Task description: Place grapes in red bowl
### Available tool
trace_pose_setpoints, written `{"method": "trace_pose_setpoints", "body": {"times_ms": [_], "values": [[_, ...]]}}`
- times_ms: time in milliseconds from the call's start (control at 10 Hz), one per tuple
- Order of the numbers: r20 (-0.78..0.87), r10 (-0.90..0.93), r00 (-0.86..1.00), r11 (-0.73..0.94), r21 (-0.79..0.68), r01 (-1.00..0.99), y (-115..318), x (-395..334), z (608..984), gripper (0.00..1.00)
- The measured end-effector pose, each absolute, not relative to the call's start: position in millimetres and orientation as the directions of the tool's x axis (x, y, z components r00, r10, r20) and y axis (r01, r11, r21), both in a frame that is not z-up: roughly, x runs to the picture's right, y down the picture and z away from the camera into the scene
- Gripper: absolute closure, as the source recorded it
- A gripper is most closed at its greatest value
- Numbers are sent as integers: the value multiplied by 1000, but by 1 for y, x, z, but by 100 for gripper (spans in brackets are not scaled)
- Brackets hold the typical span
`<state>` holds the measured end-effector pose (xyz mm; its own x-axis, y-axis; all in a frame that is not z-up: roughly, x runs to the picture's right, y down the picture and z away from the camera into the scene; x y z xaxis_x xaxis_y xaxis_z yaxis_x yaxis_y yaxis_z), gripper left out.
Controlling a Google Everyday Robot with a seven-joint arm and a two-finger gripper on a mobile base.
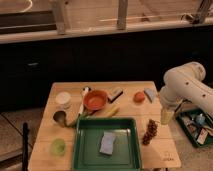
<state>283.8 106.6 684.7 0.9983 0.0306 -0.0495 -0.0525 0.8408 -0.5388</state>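
Camera view — gripper (166, 117) by grapes (150, 132), green tray (138, 146) beside them.

gripper (166, 118) beside grapes (150, 132), right of red bowl (95, 100)

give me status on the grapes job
Gripper over table's right edge, beside grapes. Grapes on table, not in red bowl. Green tray lies between them.

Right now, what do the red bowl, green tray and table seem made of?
Red bowl: probably plastic, glossy, sheen inside. Green tray: likely plastic, smooth, uniform colour. Table: looks like pale wood, matte. The gripper hangs at the table's right edge, near the grapes.
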Motion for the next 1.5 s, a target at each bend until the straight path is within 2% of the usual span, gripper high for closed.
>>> {"method": "trace_pose_setpoints", "body": {"times_ms": [800,1500], "values": [[-49,30,998,841,-539,-52,107,284,685,20],[14,-71,997,834,-548,66,160,268,711,20]]}}
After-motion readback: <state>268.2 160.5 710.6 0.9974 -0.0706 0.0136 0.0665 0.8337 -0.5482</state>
